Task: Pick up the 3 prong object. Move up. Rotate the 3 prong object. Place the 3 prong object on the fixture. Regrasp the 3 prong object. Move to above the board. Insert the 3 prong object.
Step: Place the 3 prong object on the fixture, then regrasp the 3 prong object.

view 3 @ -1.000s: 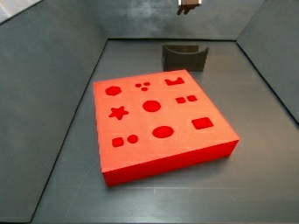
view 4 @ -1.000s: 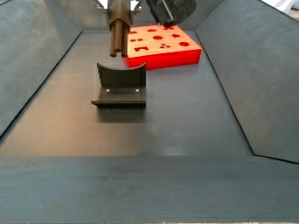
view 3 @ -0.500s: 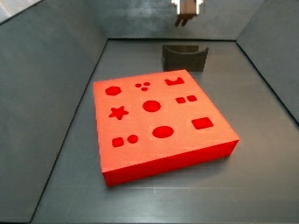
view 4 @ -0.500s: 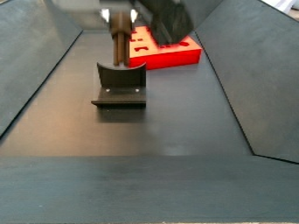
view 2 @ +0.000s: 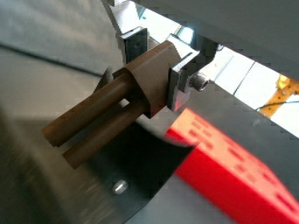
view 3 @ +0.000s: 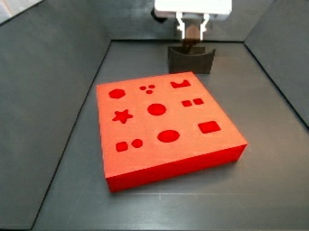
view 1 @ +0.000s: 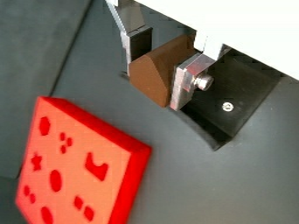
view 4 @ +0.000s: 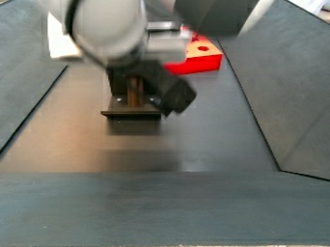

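Note:
My gripper is shut on the 3 prong object, a brown wooden block whose prongs point away from the fingers. Both wrist views show the block clamped between the silver fingers. In a side view the gripper hangs low over the dark fixture, with the object's lower end at the fixture's top; I cannot tell if they touch. The red board with its cutouts lies nearer the camera. In the opposite side view the arm hides much of the fixture.
Grey sloped walls enclose the dark floor on all sides. The board sits behind the fixture in a side view and shows as a red slab in both wrist views.
The gripper has come down with the 3 prong object, from high above the fixture to just over its top. The board and fixture have not moved.

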### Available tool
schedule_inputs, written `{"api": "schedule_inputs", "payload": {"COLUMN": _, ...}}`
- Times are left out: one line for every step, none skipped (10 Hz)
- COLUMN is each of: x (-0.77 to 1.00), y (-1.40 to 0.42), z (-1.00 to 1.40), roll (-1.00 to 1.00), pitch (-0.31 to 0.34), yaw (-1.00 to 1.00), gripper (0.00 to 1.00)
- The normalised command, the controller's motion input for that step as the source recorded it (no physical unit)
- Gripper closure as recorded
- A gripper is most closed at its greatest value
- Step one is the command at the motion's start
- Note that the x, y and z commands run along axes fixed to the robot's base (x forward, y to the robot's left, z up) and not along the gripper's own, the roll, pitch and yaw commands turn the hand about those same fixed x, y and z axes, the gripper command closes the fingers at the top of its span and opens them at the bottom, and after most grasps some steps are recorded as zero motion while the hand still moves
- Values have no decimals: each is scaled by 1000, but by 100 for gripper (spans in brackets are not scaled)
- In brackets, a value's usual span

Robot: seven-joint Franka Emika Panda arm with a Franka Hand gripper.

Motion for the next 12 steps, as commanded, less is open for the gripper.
{"api": "schedule_inputs", "payload": {"x": 167, "y": 114, "z": -822, "roll": -192, "pitch": -29, "yaw": -210, "gripper": 100}}
{"api": "schedule_inputs", "payload": {"x": 133, "y": 102, "z": -621, "roll": -174, "pitch": -60, "yaw": -180, "gripper": 100}}
{"api": "schedule_inputs", "payload": {"x": 85, "y": 160, "z": -525, "roll": -123, "pitch": -96, "yaw": -137, "gripper": 100}}
{"api": "schedule_inputs", "payload": {"x": 79, "y": 176, "z": -499, "roll": -115, "pitch": -105, "yaw": -104, "gripper": 100}}
{"api": "schedule_inputs", "payload": {"x": 81, "y": 180, "z": -491, "roll": -113, "pitch": -108, "yaw": -62, "gripper": 100}}
{"api": "schedule_inputs", "payload": {"x": 80, "y": 180, "z": -491, "roll": -113, "pitch": -107, "yaw": -44, "gripper": 100}}
{"api": "schedule_inputs", "payload": {"x": 77, "y": 180, "z": -492, "roll": -110, "pitch": -104, "yaw": -21, "gripper": 100}}
{"api": "schedule_inputs", "payload": {"x": 0, "y": 0, "z": 0, "roll": 0, "pitch": 0, "yaw": 0, "gripper": 0}}
{"api": "schedule_inputs", "payload": {"x": 0, "y": 0, "z": 1000, "roll": 39, "pitch": -66, "yaw": 16, "gripper": 0}}
{"api": "schedule_inputs", "payload": {"x": -11, "y": 5, "z": 1000, "roll": 44, "pitch": -60, "yaw": 28, "gripper": 0}}
{"api": "schedule_inputs", "payload": {"x": -26, "y": 5, "z": 1000, "roll": 46, "pitch": -48, "yaw": 38, "gripper": 0}}
{"api": "schedule_inputs", "payload": {"x": -39, "y": 2, "z": 1000, "roll": 49, "pitch": -24, "yaw": 54, "gripper": 0}}
